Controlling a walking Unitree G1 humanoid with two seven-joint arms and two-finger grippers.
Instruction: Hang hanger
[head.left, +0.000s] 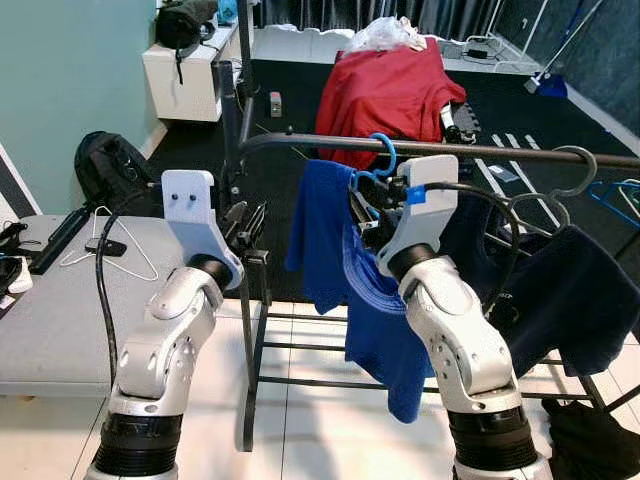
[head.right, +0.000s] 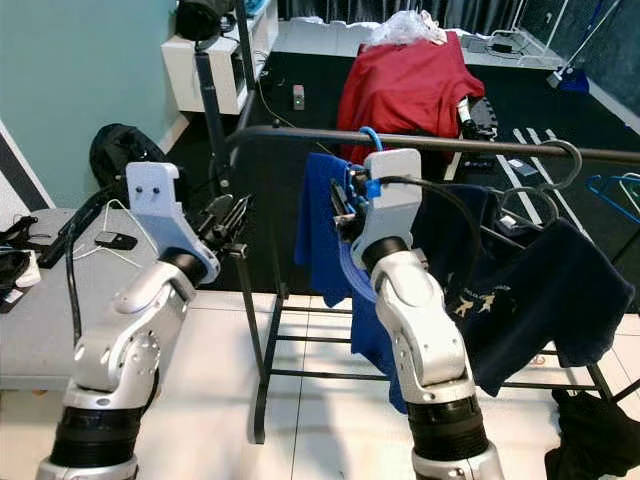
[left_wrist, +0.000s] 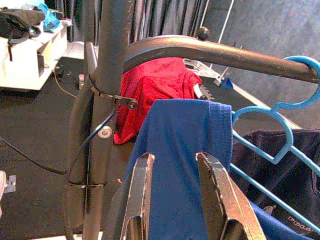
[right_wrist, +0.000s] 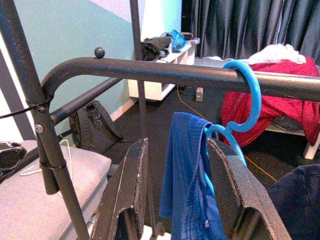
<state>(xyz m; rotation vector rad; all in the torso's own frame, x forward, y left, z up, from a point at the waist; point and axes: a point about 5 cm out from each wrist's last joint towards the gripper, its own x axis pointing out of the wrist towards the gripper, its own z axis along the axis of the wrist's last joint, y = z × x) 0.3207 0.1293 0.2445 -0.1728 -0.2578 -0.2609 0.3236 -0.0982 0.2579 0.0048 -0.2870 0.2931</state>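
A blue hanger's hook (head.left: 385, 150) sits over the black rack rail (head.left: 500, 150), and a blue shirt (head.left: 375, 320) drapes from it. My right gripper (head.left: 362, 205) is just below the rail at the hanger's neck. In the right wrist view its fingers (right_wrist: 135, 190) stand open on either side of the hanger (right_wrist: 252, 95) and shirt (right_wrist: 185, 170). My left gripper (head.left: 245, 222) is raised beside the rack's upright post (head.left: 232, 120), left of the shirt. It is open (left_wrist: 175, 157) with nothing between its fingers, pointing at the shirt's shoulder (left_wrist: 185, 130).
A dark navy shirt (head.left: 560, 290) hangs on a grey hanger further right on the rail, beside an empty light-blue hanger (head.left: 615, 195). A grey table (head.left: 60, 320) at left holds a white wire hanger (head.left: 120, 250). Behind are a red garment (head.left: 390, 90) and a black backpack (head.left: 110, 165).
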